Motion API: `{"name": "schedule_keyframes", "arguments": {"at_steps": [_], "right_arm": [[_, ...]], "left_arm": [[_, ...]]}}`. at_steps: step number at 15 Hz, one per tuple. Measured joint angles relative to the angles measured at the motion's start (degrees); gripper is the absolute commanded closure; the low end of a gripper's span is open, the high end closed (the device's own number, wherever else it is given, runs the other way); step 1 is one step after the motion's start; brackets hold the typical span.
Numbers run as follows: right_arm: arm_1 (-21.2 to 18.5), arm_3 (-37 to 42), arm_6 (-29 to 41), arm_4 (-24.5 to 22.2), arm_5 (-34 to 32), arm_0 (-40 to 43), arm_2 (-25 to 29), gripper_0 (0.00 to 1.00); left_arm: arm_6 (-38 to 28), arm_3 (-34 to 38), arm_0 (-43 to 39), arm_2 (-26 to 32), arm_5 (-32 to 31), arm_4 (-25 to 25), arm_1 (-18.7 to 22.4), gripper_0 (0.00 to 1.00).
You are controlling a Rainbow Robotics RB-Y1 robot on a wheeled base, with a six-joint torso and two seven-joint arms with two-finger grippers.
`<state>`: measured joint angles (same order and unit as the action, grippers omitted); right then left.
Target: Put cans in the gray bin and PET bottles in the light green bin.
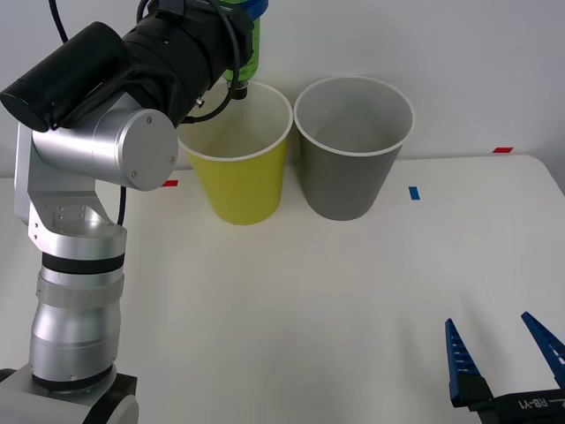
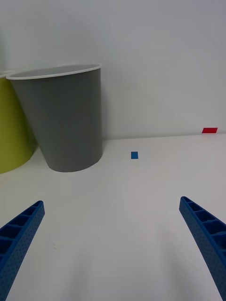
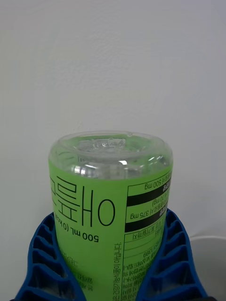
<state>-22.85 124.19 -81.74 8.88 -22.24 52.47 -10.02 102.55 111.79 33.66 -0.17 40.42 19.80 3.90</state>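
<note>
Above light green bin [image 1: 237, 168]: bottle [image 1: 240, 49] in left tool [image 1: 237, 18].

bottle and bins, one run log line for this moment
left gripper: shut on bottle, cap down above green bin | right gripper: open, idle low | gray bin: upright

The front camera sits above the arms and looks forward and down over the desk [image 1: 291, 309], taking in the light green bin [image 1: 240, 168] and the gray bin [image 1: 351, 155] side by side at the far edge. The right wrist camera rides low behind its own spread jaws, facing level across the desk toward the wall; well ahead of the jaws it shares the gray bin [image 2: 63, 117] and a sliver of the light green bin [image 2: 12, 127] with the front view. The left wrist camera is very close, looking along the PET bottle [image 3: 110, 207] clamped between its jaws toward the bare wall.
</note>
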Motion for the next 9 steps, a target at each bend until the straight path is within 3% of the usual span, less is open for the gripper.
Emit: {"name": "schedule_keyframes", "arguments": {"at_steps": [1,9], "right_arm": [[0.0,0.0,0.0,0.0,0.0,0.0,0.0,0.0],[0.0,0.0,0.0,0.0,0.0,0.0,0.0,0.0]], "left_arm": [[-0.1,0.0,0.0,0.0,0.0,0.0,0.0,0.0],[-0.3,0.0,0.0,0.2,0.0,1.9,0.9,0.0]]}}
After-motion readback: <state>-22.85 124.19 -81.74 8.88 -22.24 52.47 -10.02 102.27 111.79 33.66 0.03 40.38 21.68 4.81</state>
